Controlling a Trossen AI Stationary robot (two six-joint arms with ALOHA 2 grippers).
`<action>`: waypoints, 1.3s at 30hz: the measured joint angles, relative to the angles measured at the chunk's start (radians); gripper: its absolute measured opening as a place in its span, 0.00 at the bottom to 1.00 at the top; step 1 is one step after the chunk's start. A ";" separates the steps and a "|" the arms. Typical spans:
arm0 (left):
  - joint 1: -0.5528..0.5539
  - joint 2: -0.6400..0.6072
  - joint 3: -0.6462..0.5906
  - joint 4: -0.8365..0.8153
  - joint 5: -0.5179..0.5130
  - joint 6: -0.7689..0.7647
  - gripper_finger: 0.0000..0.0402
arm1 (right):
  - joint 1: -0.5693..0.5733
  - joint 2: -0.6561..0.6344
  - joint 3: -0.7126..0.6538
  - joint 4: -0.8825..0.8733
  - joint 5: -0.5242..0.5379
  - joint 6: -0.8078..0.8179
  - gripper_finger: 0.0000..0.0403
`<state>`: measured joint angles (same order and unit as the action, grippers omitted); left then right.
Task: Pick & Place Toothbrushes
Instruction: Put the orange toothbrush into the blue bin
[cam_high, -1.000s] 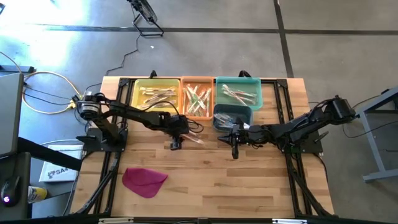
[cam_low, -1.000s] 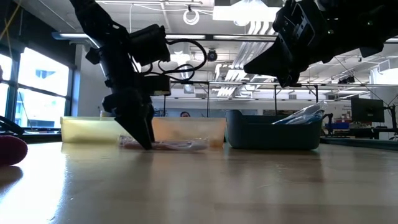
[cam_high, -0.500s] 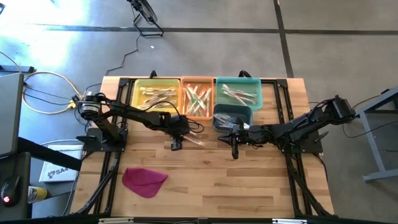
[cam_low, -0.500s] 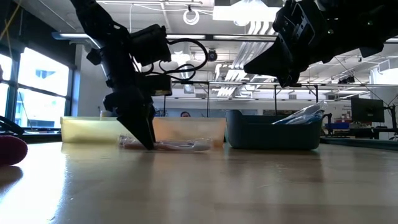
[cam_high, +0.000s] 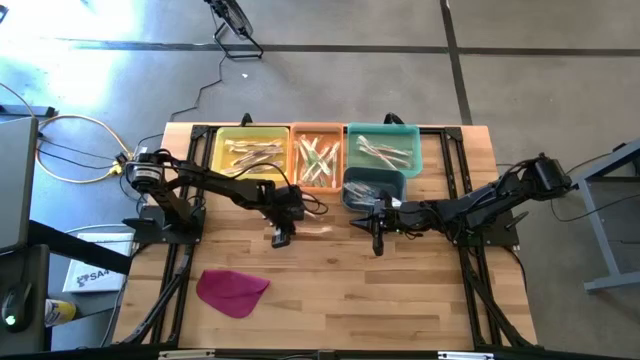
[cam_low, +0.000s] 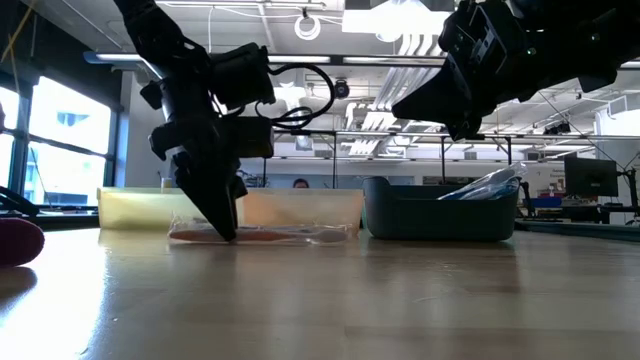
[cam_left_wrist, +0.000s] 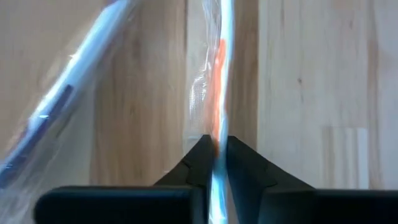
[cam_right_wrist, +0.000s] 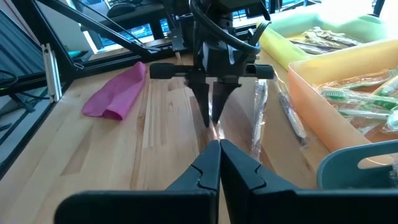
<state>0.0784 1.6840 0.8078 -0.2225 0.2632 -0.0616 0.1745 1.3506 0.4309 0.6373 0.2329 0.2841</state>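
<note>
Crinkly wrap made the orange toothbrush (cam_left_wrist: 219, 118) light, slick and springy, so I judged mid-handle safest. It lay on the bench (cam_high: 400, 290) before the bins; my left hand (cam_left_wrist: 215, 163) was pinched on it, right hand (cam_right_wrist: 219, 152) closed, empty.

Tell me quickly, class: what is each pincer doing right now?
Left pincer: closed on an orange-handled wrapped toothbrush lying on the table.
Right pincer: shut, holding nothing, hovering above the table.
</note>
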 joint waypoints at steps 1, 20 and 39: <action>0.000 0.000 0.000 0.000 0.008 0.000 0.07 | 0.000 0.000 0.000 0.000 0.000 0.000 0.01; -0.001 -0.087 -0.006 0.001 0.134 -0.003 0.04 | 0.000 -0.048 0.000 0.000 -0.139 0.031 0.01; 0.000 -0.260 0.177 0.041 0.082 0.097 0.04 | 0.000 -0.391 0.000 -0.007 -0.311 -0.100 0.01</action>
<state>0.0788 1.4239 0.9848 -0.1819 0.3451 0.0353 0.1745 0.9600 0.4305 0.6302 -0.0781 0.1839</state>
